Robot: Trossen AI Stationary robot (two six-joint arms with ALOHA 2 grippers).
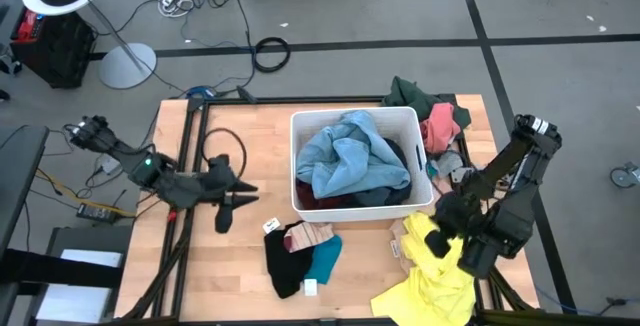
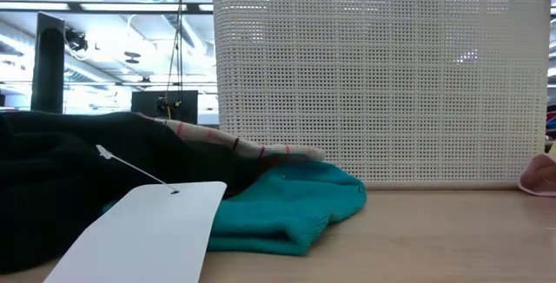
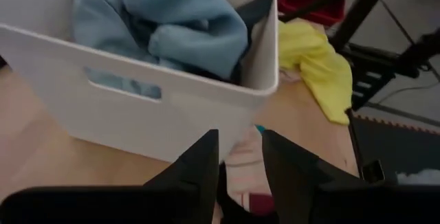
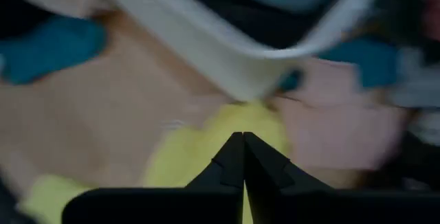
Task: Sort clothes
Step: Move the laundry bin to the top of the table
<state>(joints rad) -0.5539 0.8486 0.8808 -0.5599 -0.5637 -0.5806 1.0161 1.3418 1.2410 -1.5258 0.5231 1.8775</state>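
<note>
We have a white bin [image 1: 400, 124] standing mid-worktop [image 1: 240, 276], and it is heaped with a light blue garment [image 1: 350, 156] over darker pieces, which we take to be the unsorted pile or one sorting destination. Around it the clothes lie in loose groups: a dark green garment [image 1: 408, 93] and a pink one [image 1: 440, 124] at the far right corner, a black garment [image 1: 282, 261], a plaid piece [image 1: 310, 234] and a teal one [image 1: 325, 258] near the bin's front, and a yellow garment [image 1: 435, 271] at the near right. Our right gripper [image 1: 440, 228] moves over the yellow garment with its fingers pressed together; in the wrist view they meet tip to tip well above the yellow cloth, and we cannot tell whether any fabric is caught between them. We judge this movement as a pass over that piece. Our left gripper [image 1: 240, 198] is in motion left of the bin, fingers spread, aimed at the bin's front and the plaid piece.
</note>
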